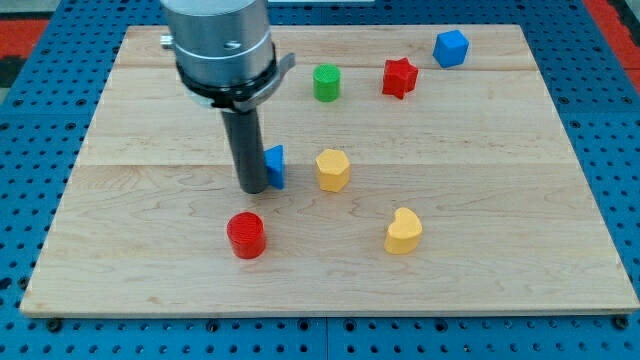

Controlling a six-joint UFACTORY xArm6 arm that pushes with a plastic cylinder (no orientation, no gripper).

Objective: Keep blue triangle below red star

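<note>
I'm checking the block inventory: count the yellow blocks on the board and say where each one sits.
2. One yellow block sits mid-board, just right of the blue triangle at my tip. The yellow heart lies lower right. None seem hidden.

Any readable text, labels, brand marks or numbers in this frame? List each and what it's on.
None readable anywhere in the camera view.
The wooden board shows only grain.
The blocks are plain: blue triangle block, red star block, blue cube, green cylinder, yellow hexagonal block, yellow heart-shaped block, red cylinder.
The grey metal arm housing is unmarked; my tip touches the triangle's left side.
</note>
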